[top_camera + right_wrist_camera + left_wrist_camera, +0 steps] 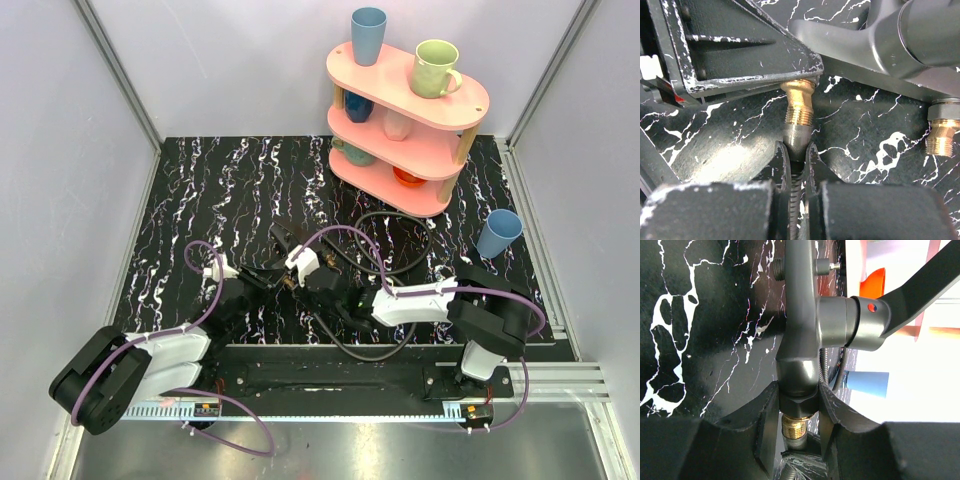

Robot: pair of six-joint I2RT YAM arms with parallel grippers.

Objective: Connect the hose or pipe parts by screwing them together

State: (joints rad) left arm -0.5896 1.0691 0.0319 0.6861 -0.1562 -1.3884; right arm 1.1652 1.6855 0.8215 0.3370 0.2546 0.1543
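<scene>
A dark grey angular pipe piece point(800, 315) runs up the left wrist view. My left gripper point(797, 396) is shut on its hex nut point(798, 405). Just below the nut a brass threaded fitting point(794, 426) sits on the hose end. My right gripper point(797, 150) is shut on the knurled end of the black hose point(796, 137). That brass fitting point(799, 105) points up under the left gripper's fingers point(740, 50). A second brass fitting point(941, 137) of the pipe piece hangs free at the right. From above, both grippers point(280, 280) point(328, 288) meet at the mat's middle, and the hose point(362, 350) loops off behind.
A pink three-tier shelf point(455, 102) with several cups stands at the back right. A blue cup point(498, 233) is on the mat near the right arm. Purple robot cables point(200, 255) arch over both arms. Grey walls close in the sides.
</scene>
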